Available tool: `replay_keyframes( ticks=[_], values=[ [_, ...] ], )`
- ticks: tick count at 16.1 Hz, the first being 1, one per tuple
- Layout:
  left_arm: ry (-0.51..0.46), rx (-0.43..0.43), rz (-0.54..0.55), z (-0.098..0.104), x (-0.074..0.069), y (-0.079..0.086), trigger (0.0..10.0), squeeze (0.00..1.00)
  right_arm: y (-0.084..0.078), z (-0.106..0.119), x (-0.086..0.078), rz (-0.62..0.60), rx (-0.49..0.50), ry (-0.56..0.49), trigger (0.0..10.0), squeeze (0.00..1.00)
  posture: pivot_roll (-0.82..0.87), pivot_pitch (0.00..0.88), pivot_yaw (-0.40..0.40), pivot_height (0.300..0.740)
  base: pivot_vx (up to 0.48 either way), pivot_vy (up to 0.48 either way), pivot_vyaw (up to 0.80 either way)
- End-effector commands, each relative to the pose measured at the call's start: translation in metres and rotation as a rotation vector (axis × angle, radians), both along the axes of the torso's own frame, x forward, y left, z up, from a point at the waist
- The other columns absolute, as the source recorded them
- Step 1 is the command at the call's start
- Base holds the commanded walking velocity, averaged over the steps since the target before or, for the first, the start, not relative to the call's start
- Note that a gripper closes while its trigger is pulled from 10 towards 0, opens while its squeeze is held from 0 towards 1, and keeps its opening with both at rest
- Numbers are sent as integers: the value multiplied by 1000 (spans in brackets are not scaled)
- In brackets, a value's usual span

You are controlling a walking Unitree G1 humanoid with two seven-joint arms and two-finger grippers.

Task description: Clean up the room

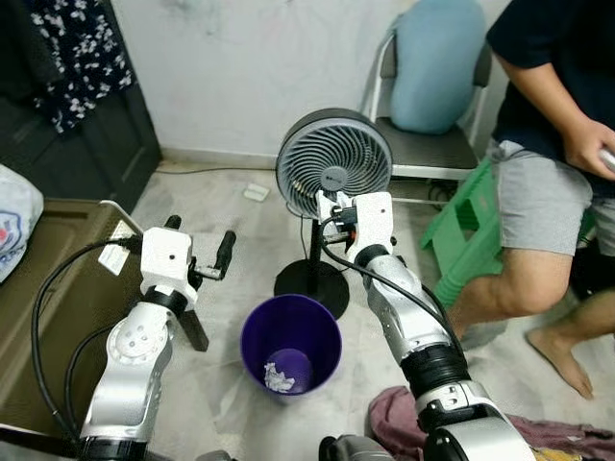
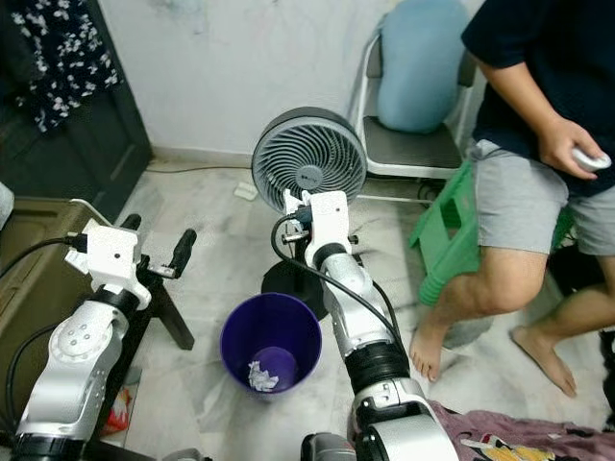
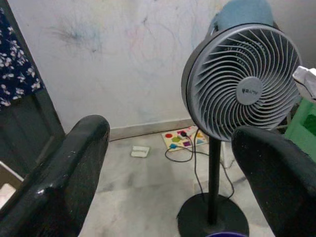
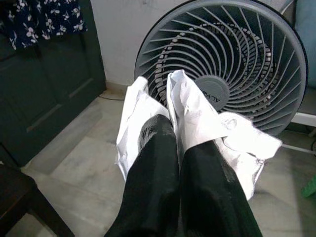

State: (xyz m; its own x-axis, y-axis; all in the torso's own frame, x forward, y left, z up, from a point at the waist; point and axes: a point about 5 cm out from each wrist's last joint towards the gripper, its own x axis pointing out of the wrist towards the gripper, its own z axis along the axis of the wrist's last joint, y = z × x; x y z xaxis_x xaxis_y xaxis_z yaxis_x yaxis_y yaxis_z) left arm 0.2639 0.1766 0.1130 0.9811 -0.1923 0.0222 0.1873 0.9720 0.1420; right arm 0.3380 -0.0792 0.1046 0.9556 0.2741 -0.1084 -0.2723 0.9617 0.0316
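Purple plastic sat nearest me: the bin (image 1: 291, 349) stood on the floor (image 1: 221, 230) between my arms, with one white scrap (image 1: 279, 376) already in its bottom. Low on my right lay a heap of cloth (image 1: 394, 418), not yet dealt with. My left fingers (image 3: 74, 168) were spread wide and held nothing, hovering just left of the bin. My right fingers (image 4: 168, 168) were clenched on crumpled paper (image 4: 197, 123), raised in front of the fan (image 1: 333, 163), above and just behind the bin rather than over its mouth. A person (image 1: 548, 144) sat further right beside a green stool (image 1: 471, 221). Near the far wall a small white object (image 1: 256, 192) lay on the floor. I judged the job partly done: this paper still needed dropping, and the cloth and the far bit remained.
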Motion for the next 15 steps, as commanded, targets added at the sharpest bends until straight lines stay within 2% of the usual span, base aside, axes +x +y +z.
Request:
replay_keyframes(
  ticks=[1,4,7,8,10,12,15],
  values=[
    [-19,30,-9,5,-3,1,10000,0,1,-2,-2,-4,3,13,10000,0,-24,21,6,740,0,0,0],
    [-13,56,-3,7,-13,10,10000,0,12,-8,-6,23,-19,30,10000,0,2,48,23,740,0,0,0],
    [-10,73,-6,9,-19,16,10000,0,16,-10,-8,12,-10,42,10000,0,25,71,33,740,0,0,731],
    [-3,85,-16,10,-22,17,10000,0,18,-13,-7,8,-7,65,10000,0,33,81,37,740,0,0,0],
    [9,146,-37,10,-31,19,10000,0,24,-20,-8,4,10,125,10000,0,61,101,42,740,0,0,0],
    [22,168,-47,11,-41,23,10000,0,23,-25,-11,-6,-7,141,10000,0,94,125,49,740,0,0,0],
    [54,193,-53,17,-58,35,10000,0,26,-43,-18,-49,-71,216,10000,0,134,159,65,740,0,0,0]
  ],
)
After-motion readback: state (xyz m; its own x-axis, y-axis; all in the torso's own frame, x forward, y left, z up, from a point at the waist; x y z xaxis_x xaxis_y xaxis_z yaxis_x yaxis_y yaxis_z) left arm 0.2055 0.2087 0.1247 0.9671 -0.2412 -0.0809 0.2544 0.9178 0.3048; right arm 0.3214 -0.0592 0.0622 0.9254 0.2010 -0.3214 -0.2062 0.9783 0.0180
